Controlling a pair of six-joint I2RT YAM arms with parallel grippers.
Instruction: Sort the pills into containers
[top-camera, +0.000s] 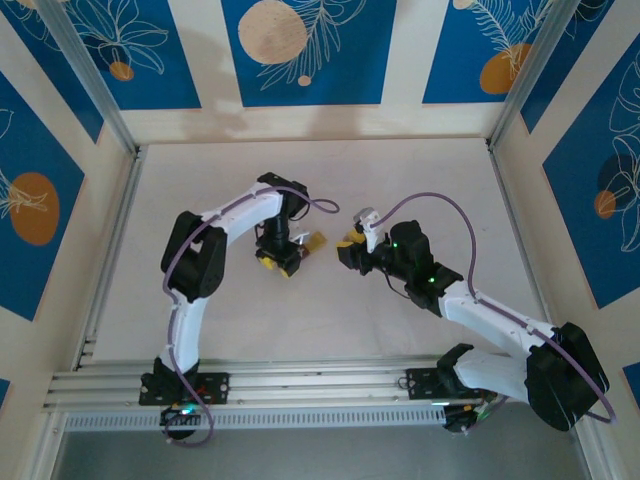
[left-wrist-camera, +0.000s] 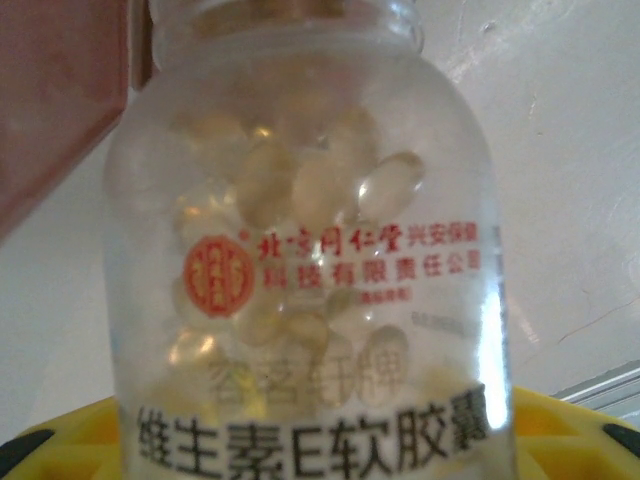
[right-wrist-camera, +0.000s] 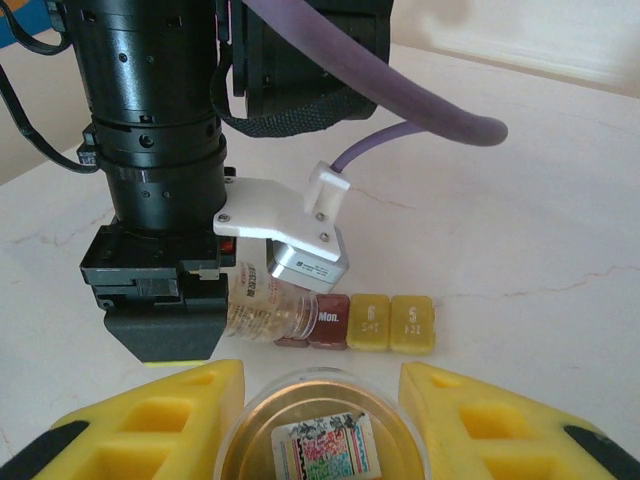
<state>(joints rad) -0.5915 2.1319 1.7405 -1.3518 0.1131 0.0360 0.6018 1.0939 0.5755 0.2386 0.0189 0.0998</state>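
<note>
My left gripper (top-camera: 279, 257) is shut on a clear pill bottle (left-wrist-camera: 310, 250) with red and black print, half full of pale soft pills (left-wrist-camera: 320, 180). In the right wrist view the bottle (right-wrist-camera: 265, 305) lies tilted on its side, its mouth at the dark red container (right-wrist-camera: 328, 320). The yellow containers (right-wrist-camera: 390, 322) adjoin it on the right, lids down. My right gripper (right-wrist-camera: 320, 385) is shut on the bottle's round gold cap (right-wrist-camera: 320, 445), a short way in front of the containers (top-camera: 313, 241). The dark red container (left-wrist-camera: 50, 100) shows blurred beside the bottle's neck.
The pale table (top-camera: 330, 310) is bare around both grippers. Aluminium rails (top-camera: 300, 385) run along the near edge and a frame post (top-camera: 105, 260) lines the left side. The left arm's black wrist (right-wrist-camera: 150, 130) and purple cable (right-wrist-camera: 400, 100) stand close above the containers.
</note>
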